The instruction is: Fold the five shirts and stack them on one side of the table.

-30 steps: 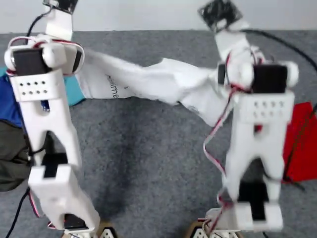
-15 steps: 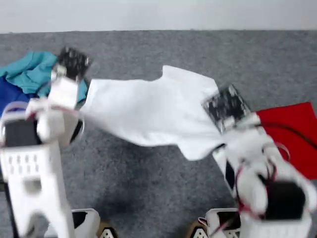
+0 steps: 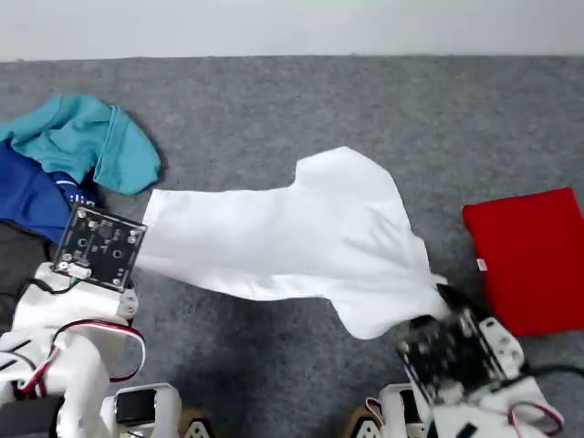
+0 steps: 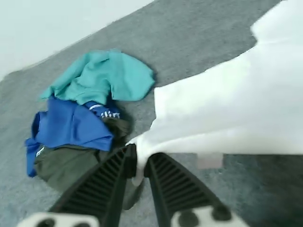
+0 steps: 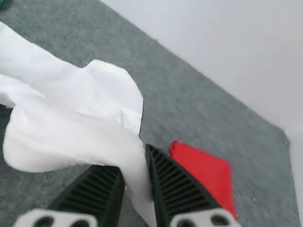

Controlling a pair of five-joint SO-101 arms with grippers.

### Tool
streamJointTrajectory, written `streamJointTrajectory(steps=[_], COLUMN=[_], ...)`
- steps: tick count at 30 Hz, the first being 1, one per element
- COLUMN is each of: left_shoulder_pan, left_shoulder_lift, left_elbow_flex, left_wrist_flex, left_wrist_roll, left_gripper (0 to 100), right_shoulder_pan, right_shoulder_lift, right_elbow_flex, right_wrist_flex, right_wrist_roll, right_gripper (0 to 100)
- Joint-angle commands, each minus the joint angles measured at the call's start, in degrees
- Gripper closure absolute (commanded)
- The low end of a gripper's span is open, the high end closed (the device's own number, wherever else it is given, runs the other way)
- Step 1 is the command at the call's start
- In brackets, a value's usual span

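surface: grey table (image 3: 301, 100) | backdrop: pale wall (image 3: 292, 26) along its far edge

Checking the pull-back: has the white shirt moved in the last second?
Yes. The white shirt has slid toward the near edge of the table, its corner now beside the folded red shirt.

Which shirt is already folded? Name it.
The red shirt, a neat rectangle lying apart; the white shirt is spread open; the teal shirt, blue shirt and dark shirt lie heaped.
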Motion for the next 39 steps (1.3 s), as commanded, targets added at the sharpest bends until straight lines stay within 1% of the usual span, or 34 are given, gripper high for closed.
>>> streamJointTrajectory(steps=[1, 7, 11, 15, 18, 21, 24, 28, 32, 39], left_shoulder_pan=[-2.02, -2.02, -2.29, -2.37, -2.29, -2.11, -2.02, -2.29, -2.29, -2.37], left_shoulder_lift=[-3.6, -11.6, -14.07, -13.98, -12.92, -10.73, -7.91, -4.4, -1.85, 5.54], left_elbow_flex=[-0.13, -0.22, -0.13, 0.04, 2.59, 7.25, 12.26, 17.45, 20.18, 26.33], left_wrist_flex=[1.23, 1.23, 1.23, 1.23, 1.14, 0.97, -0.09, -1.23, -3.43, -15.91], left_wrist_roll=[-0.53, -0.53, -0.53, -0.53, -0.53, -0.62, -1.14, -5.71, -7.03, -7.38], left_gripper=[99, 99, 99, 99, 99, 99, 99, 99, 99, 99], right_shoulder_pan=[0.13, 0.31, 0.22, 0.31, -0.13, -3.3, -8.66, -12.88, -13.23, -12.88], right_shoulder_lift=[-2.33, -6.55, -7.34, -6.73, -5.23, -1.63, 1.98, 7.6, 13.14, 23.78], right_elbow_flex=[-0.44, -0.44, -0.53, -0.44, 0.62, 2.9, 6.51, 13.36, 18.55, 22.77], right_wrist_flex=[2.42, 2.33, 2.33, 2.33, 2.07, 1.36, -3.12, -10.86, -19.21, -33.89], right_wrist_roll=[0.97, 1.85, 1.93, 1.93, 1.93, 1.93, 2.11, 6.07, 9.76, 14.77], right_gripper=[99.0, 99.0, 99.0, 99.0, 99.0, 98.9, 98.9, 98.9, 98.9, 98.9])
